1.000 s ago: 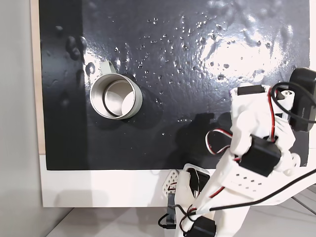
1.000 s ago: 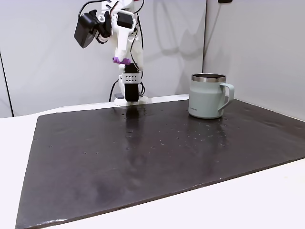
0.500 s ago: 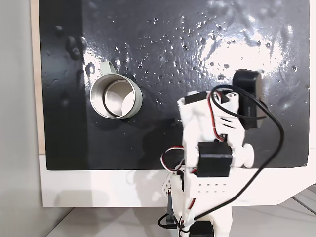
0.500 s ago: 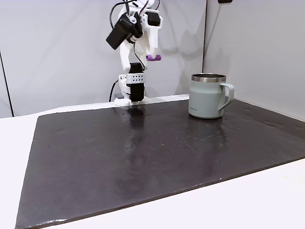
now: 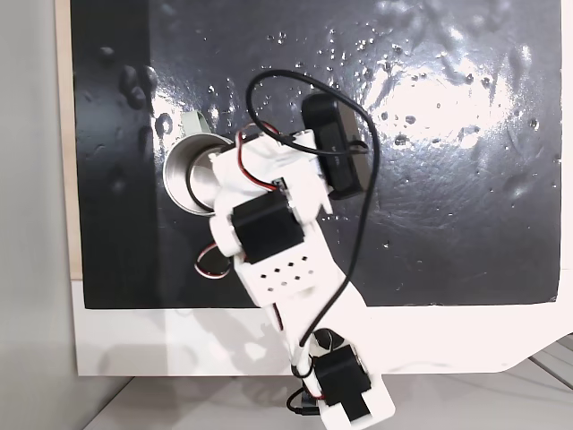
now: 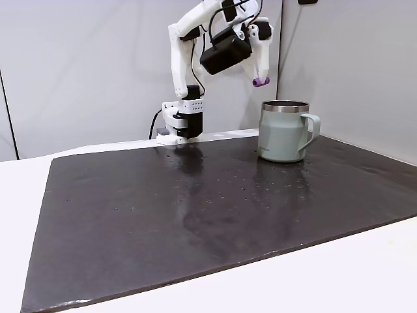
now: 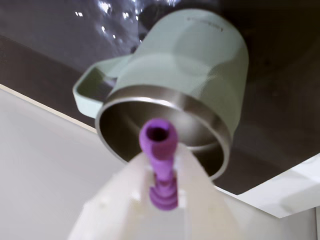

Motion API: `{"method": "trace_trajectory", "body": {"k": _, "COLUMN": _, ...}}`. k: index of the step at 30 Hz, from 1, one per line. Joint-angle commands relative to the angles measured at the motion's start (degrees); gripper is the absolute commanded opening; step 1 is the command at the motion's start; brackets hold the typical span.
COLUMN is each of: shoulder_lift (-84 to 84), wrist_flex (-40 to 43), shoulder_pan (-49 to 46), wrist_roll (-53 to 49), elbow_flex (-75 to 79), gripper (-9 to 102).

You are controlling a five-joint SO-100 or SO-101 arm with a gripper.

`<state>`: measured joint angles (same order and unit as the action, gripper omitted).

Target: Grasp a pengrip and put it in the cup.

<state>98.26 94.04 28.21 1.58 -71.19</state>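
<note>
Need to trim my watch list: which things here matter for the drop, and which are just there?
In the job:
pengrip, held in the gripper
cup, open mouth up

Just there:
black mat
white table
grey wall

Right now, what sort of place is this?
Probably a hobby or lab tabletop robot setup: a small white arm's end effector holding a purple pengrip above a cup, on a black mat against bare grey walls.

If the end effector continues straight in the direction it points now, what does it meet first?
Probably the cup: in the wrist view the end effector, holding the pengrip, aims at its open mouth. Depth is unclear.
</note>
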Motion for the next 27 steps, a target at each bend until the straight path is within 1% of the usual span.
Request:
{"method": "trace_trajectory", "body": {"k": 1, "shoulder_lift": -2.5, "wrist_flex": -1.1, "shoulder_pan": 5.3, "wrist_roll": 2.6, "elbow_flex": 6.3, "gripper": 0}}
{"method": "trace_trajectory", "body": {"k": 7, "shoulder_lift": -7.0, "wrist_flex": -0.9, "shoulder_pan": 11.9, "wrist_roll": 3.2, "elbow_flex": 11.6, "gripper": 0}}
{"method": "trace_trajectory", "body": {"k": 14, "shoulder_lift": -6.3, "wrist_flex": 0.7, "shoulder_pan": 12.2, "wrist_roll": 3.2, "elbow_flex": 11.1, "gripper": 1}}
{"method": "trace_trajectory", "body": {"k": 15, "shoulder_lift": -5.9, "wrist_flex": 0.9, "shoulder_pan": 12.1, "wrist_roll": 3.2, "elbow_flex": 10.8, "gripper": 4}}
{"method": "trace_trajectory", "body": {"k": 16, "shoulder_lift": -5.4, "wrist_flex": 1.0, "shoulder_pan": 12.1, "wrist_roll": 3.3, "elbow_flex": 10.4, "gripper": 10}}
{"method": "trace_trajectory", "body": {"k": 18, "shoulder_lift": -4.7, "wrist_flex": 1.4, "shoulder_pan": 12.1, "wrist_roll": 3.3, "elbow_flex": 10.0, "gripper": 27}}
{"method": "trace_trajectory", "body": {"k": 19, "shoulder_lift": -4.5, "wrist_flex": 1.4, "shoulder_pan": 12.1, "wrist_roll": 3.2, "elbow_flex": 9.9, "gripper": 30}}
{"method": "trace_trajectory", "body": {"k": 21, "shoulder_lift": -4.2, "wrist_flex": 1.5, "shoulder_pan": 11.9, "wrist_roll": 3.3, "elbow_flex": 9.9, "gripper": 33}}
{"method": "trace_trajectory", "body": {"k": 27, "shoulder_lift": -3.5, "wrist_flex": 1.6, "shoulder_pan": 11.4, "wrist_roll": 3.5, "elbow_flex": 9.5, "gripper": 32}}
